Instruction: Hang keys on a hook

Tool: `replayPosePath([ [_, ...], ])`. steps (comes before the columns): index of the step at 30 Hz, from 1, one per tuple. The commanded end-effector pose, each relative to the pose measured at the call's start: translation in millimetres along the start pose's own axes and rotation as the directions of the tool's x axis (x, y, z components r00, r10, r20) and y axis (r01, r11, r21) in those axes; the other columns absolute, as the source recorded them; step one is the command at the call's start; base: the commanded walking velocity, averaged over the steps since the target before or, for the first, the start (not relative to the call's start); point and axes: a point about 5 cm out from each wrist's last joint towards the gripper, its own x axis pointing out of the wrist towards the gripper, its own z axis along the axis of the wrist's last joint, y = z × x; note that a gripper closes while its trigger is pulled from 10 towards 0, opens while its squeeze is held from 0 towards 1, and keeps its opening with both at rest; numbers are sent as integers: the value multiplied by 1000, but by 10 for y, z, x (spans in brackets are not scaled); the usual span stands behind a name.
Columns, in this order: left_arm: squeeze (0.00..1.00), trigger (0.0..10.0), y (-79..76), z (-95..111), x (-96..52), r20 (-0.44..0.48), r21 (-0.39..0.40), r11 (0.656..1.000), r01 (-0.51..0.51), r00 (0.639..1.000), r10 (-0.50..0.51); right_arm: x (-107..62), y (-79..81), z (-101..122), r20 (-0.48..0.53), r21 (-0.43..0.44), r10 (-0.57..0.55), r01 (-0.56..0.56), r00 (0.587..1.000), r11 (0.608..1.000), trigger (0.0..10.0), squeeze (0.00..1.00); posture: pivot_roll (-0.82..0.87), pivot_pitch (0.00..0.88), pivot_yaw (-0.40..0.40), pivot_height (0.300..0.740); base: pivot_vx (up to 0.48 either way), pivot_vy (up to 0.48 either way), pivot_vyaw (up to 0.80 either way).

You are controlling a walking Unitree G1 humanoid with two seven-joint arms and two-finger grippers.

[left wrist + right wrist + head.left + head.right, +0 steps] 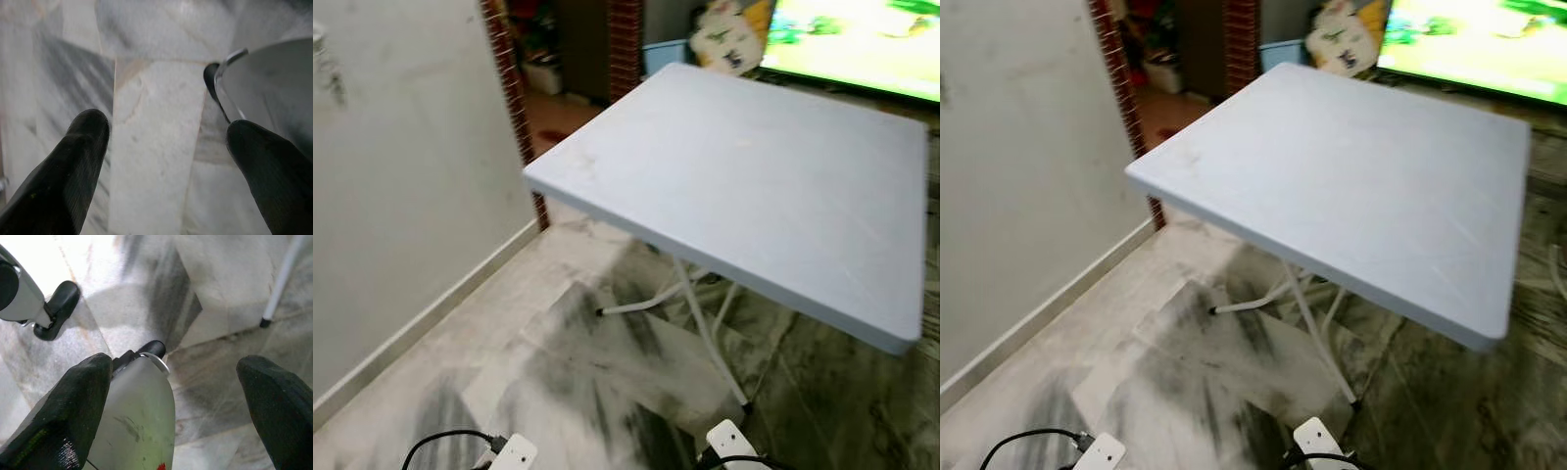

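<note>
Both arms hang low; their white wrist ends, left (514,452) and right (732,441), peek in at the bottom edge of the eye views. In the left wrist view my left gripper (166,125) is open, its two black fingers wide apart over marble floor with nothing between them. My right gripper (176,363) is open too, above the floor beside my own silver leg (134,416). A white hook with keys hanging from it sits on the wall at the far left.
A bare white folding table (754,166) stands ahead to the right on thin white legs (705,323). A plain wall (401,196) runs along the left to a brick pillar (514,88). A lit screen (852,34) glows behind the table. The floor is streaked marble (558,372).
</note>
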Motion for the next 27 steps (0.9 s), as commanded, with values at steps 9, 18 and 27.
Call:
replayPosePath([
  [9, 0, 10000, -10, -113, -12, -46, 9, 1000, 6, 999, -5, 3, 15, 14, 5, -15, 9, -9, 1000, 1000, 10000, 0, 27, 33, 13, 740, 0, 0, 800],
  [18, 0, 10000, 15, -153, -17, -74, 19, 1000, 12, 997, -11, 8, 22, 36, 11, -30, 14, -14, 1000, 999, 10000, 0, 24, 40, 16, 740, 0, 0, 800],
  [27, 0, 10000, -12, -163, -17, -85, 32, 999, 26, 996, -23, 7, 16, 40, 10, -41, 15, -15, 1000, 999, 10000, 0, 27, 33, 15, 740, 0, 0, 800],
])
